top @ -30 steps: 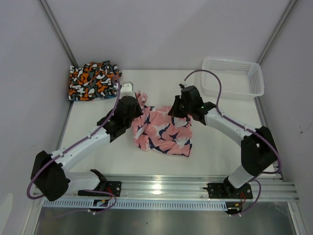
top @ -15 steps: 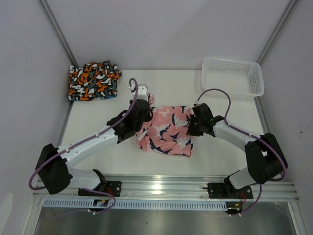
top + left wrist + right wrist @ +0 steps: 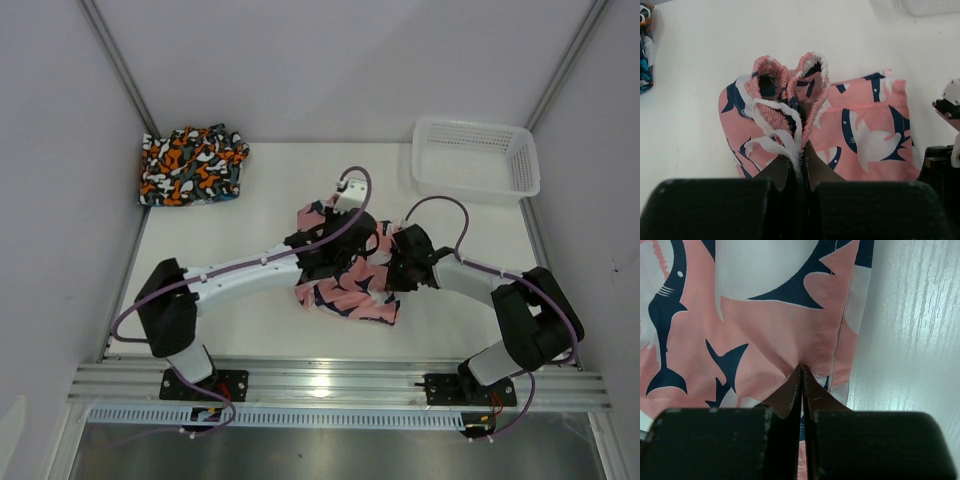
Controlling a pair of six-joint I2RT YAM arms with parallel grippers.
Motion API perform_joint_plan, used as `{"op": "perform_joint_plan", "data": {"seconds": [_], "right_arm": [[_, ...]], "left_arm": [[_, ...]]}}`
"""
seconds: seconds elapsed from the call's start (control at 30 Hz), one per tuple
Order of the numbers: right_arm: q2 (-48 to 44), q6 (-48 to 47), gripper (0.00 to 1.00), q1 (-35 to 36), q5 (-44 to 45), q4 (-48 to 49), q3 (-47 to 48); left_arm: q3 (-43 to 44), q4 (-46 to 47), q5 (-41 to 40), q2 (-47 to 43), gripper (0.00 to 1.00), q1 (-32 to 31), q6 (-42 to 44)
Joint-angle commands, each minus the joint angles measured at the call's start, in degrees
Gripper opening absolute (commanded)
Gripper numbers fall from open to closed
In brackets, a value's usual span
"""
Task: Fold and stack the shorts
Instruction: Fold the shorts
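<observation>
Bright, even light falls from above, leaving soft shadows. Glare streaks the metal rail (image 3: 330, 381) at the near edge and the white surface (image 3: 910, 315). Close to each wrist lens, the fingers (image 3: 774, 172) blur.

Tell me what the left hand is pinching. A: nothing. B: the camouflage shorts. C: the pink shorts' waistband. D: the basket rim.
C: the left wrist view shows the left hand shut on the pink shorts at their gathered waistband.

Lab cell: white panel walls (image 3: 330, 60), alu rail (image 3: 330, 380).
</observation>
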Motion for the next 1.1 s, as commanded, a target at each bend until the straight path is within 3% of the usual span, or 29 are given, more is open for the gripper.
{"op": "perform_joint_plan", "data": {"seconds": [0.0, 0.2, 0.57, 1.07], "right_arm": [[0.6, 1.0, 0.0, 0.5, 0.7, 2.1, -1.3], [1.7, 1.3, 0.0, 0.1, 0.8, 2.3, -1.8], [-1.6, 3.2, 0.0, -5.0, -7.2, 6.8, -4.5], [-4.2, 5.7, 0.0, -5.9, -8.2, 7.4, -6.2]], "left_arm": [[7.2, -5.7, -5.9, 5.5, 0.0, -3.8, -0.7], [12.1, -8.6, -11.4, 12.4, 0.0, -9.2, -1.8], [8.7, -10.8, -8.9, 11.1, 0.0, -10.0, -10.9], [23.2, -22.2, -5.6, 23.0, 0.0, -8.7, -25.6]]}}
